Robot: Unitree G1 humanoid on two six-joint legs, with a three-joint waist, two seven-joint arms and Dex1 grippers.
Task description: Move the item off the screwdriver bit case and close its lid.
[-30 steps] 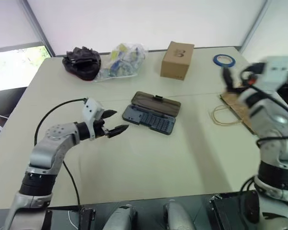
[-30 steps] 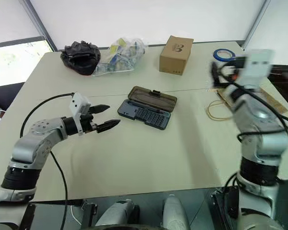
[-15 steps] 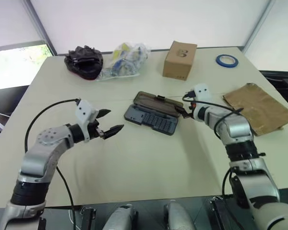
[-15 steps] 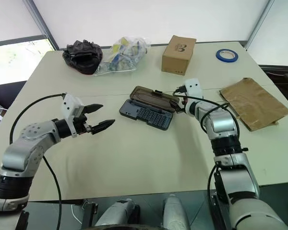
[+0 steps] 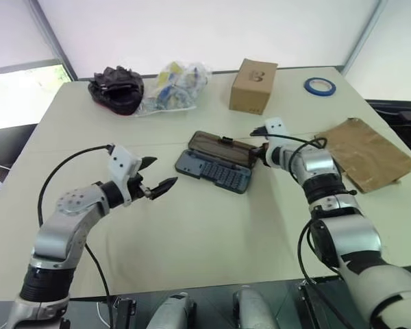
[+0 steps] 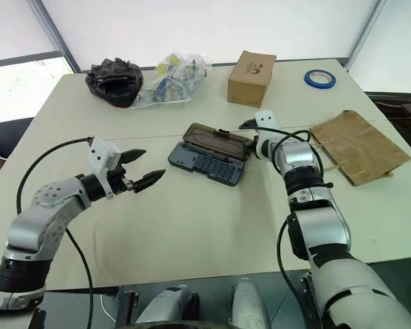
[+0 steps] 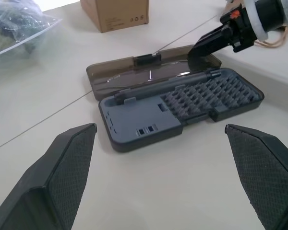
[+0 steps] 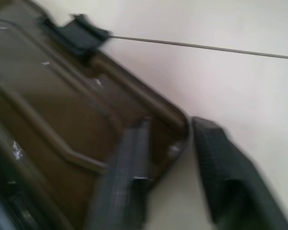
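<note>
One screwdriver bit case (image 5: 216, 165) lies open mid-desk (image 5: 212, 233). It looks stiff, light and slick, so the best hold is an edge. Nearest, the left hand (image 5: 157, 185) hangs with fingers apart, short of the case. Beyond, the right hand (image 6: 249, 146) straddles the corner rim of the one smoky lid (image 7: 149, 64), one finger inside and one outside, still closing and not yet clamped, though the close view is blurred. One paper bag (image 5: 370, 154), limp and light, lies well off to the right. Farther back stands one cardboard box (image 5: 253, 85).
</note>
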